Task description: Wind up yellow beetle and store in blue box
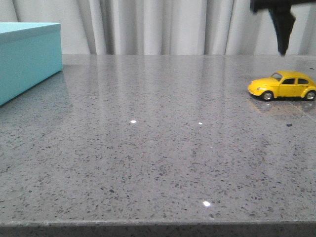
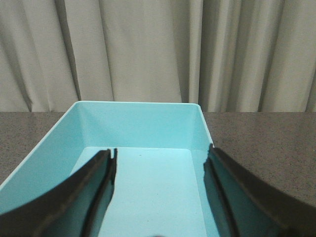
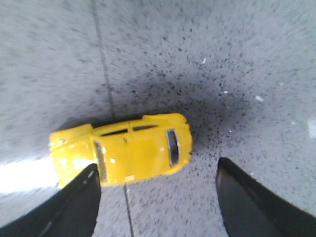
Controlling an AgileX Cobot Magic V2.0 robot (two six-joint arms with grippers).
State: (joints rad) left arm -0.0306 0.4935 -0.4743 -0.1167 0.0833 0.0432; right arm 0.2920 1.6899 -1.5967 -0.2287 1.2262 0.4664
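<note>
Beetle – the yellow beetle (image 1: 282,85) sits on all wheels at about 3 o'clock on the grey speckled table (image 1: 148,158), nose toward the left side, untouched. Right gripper (image 3: 157,197) hangs directly above it w/ fingers spread wide, nothing between them. Blue box (image 1: 27,57) stands well apart at 9 o'clock – open-topped, nothing seen inside. Left gripper (image 2: 160,192) is held level short of it, pointing toward it, fingers likewise apart. Pale curtain (image 1: 163,24) behind.

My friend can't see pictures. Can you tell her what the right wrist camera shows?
A little yellow beetle toy car sits on a speckled grey table, seen from above. The right claw hangs open over it, its two dark fingers not touching the car.
</note>
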